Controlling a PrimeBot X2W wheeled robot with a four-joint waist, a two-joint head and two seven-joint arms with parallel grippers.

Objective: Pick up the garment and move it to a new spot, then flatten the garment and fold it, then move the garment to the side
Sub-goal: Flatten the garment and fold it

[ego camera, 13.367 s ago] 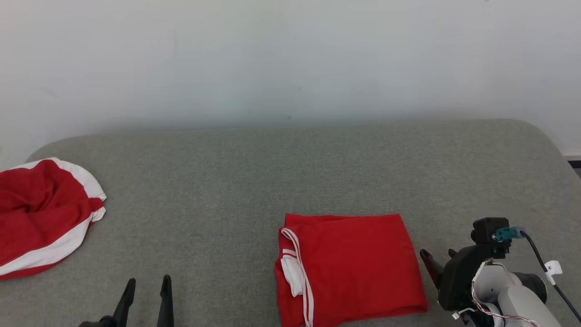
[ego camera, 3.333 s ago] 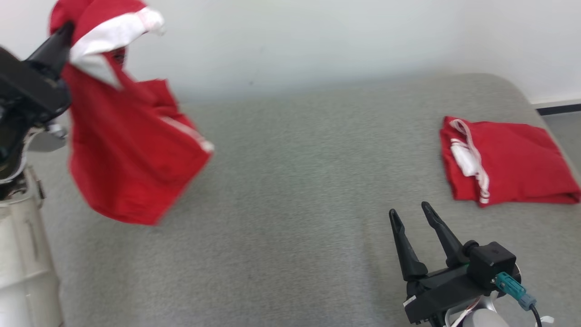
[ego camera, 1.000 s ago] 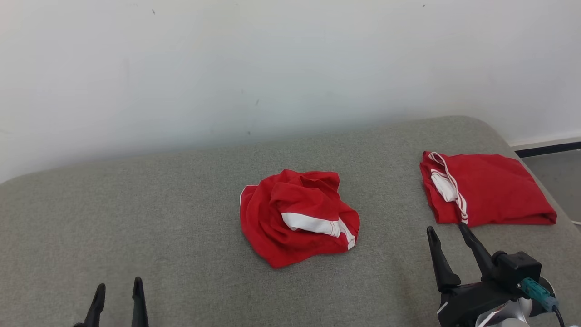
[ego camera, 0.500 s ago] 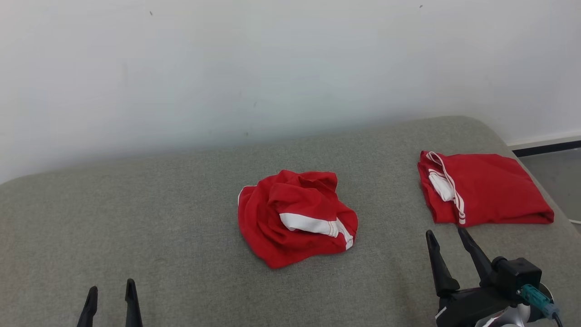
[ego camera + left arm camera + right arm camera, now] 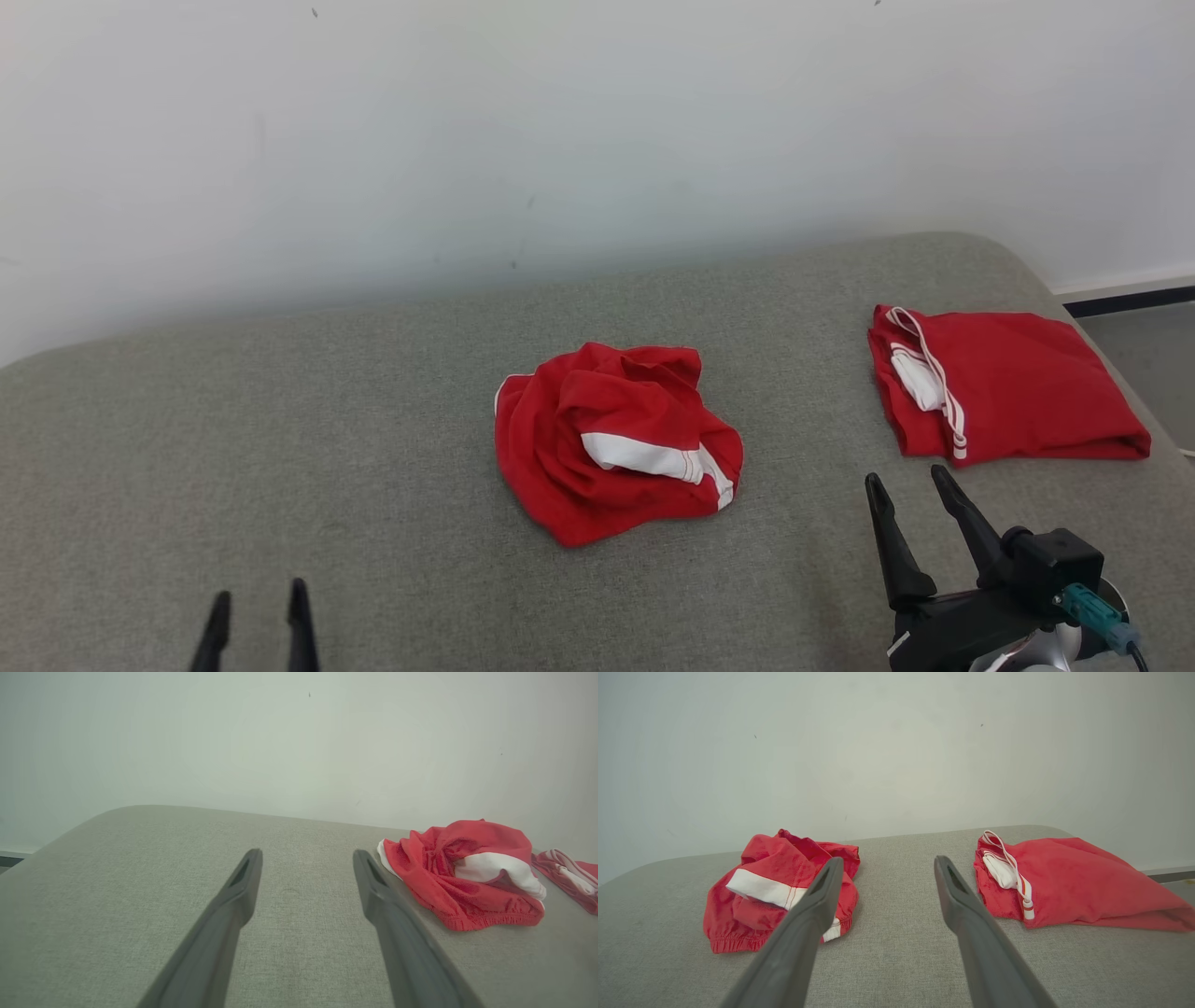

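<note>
A crumpled red garment (image 5: 611, 441) with a white band lies in a heap at the middle of the grey padded surface (image 5: 280, 420). The left wrist view has the garment (image 5: 462, 872) at its right, and in the right wrist view the garment (image 5: 770, 891) sits at the left, partly behind a finger. My left gripper (image 5: 257, 599) stands open at the lower left, well short of the heap. My right gripper (image 5: 904, 476) stands open at the lower right, empty, between the heap and a folded piece.
A folded red garment (image 5: 1004, 383) with white trim lies near the right end of the surface, close to its rounded edge. A pale wall (image 5: 560, 131) rises behind. Floor and a dark baseboard (image 5: 1130, 301) show past the right edge.
Over the last second both garments have stayed put. Both grippers stay open and empty, with only slight shifts in the picture.
</note>
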